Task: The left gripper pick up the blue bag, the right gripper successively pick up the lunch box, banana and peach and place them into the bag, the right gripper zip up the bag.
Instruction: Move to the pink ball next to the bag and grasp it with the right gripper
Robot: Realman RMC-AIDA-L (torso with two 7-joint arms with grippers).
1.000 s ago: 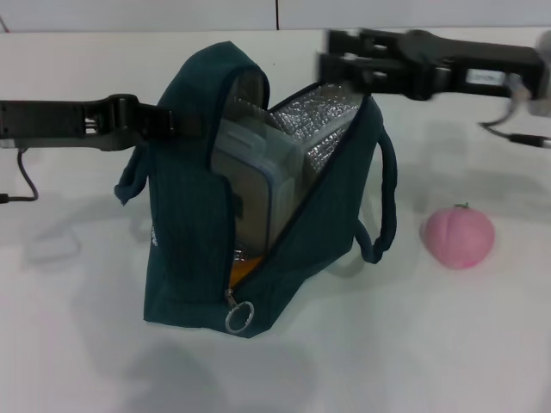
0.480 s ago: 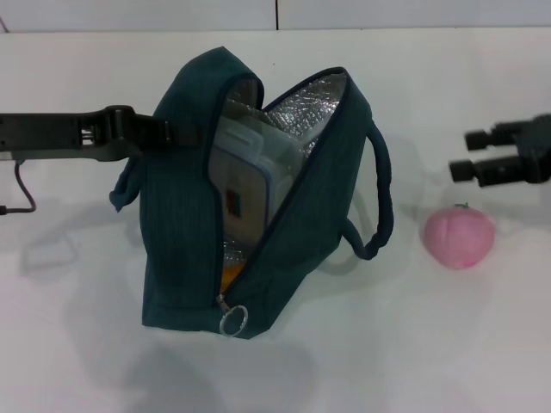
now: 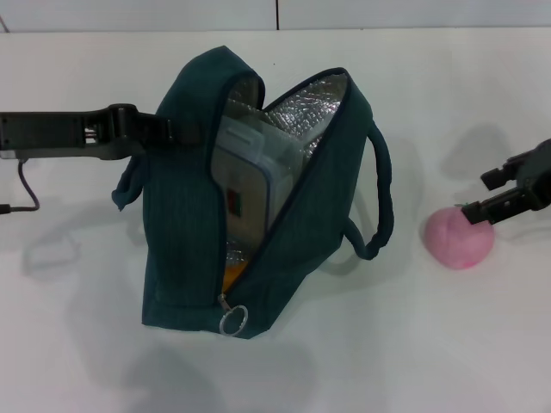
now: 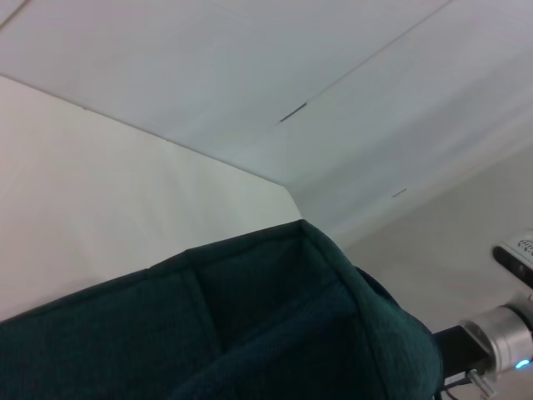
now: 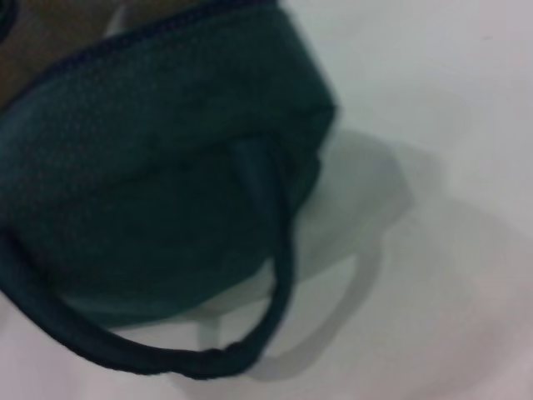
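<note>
Fabric of the blue bag (image 3: 250, 198) stands upright on the white table (image 3: 413, 353), its zipper undone and its mouth gaping so that silver foil lining (image 3: 301, 116) shows at the top. Inside the bag the lunch box (image 3: 245, 189) stands on edge, its clear wall and small red sticker facing out through the opening, and below it a sliver of the orange-yellow banana (image 3: 232, 277) peeks out just above the metal ring pull (image 3: 234, 319) at the low end of the zipper. Left of the bag, the left gripper (image 3: 176, 131) reaches in level from the side and is clamped on the bag's upper left edge, its fingers pressed into the teal cloth beside a drooping handle (image 3: 127, 185). In the left wrist view the same teal cloth (image 4: 275, 325) fills the lower part of the picture, very close. On the far side of the bag from that arm, well clear of the bag's right-hand loop handle (image 3: 379, 202), the peach (image 3: 456, 237) sits on the table. The right gripper (image 3: 502, 193) is at the peach's upper right side with its two black fingers spread apart; the lower finger (image 3: 489, 209) overlaps the peach's edge, and nothing is held between them. The right wrist view shows the bag's dark side (image 5: 158, 158) and one loop handle (image 5: 250, 333) sticking out above the table.
</note>
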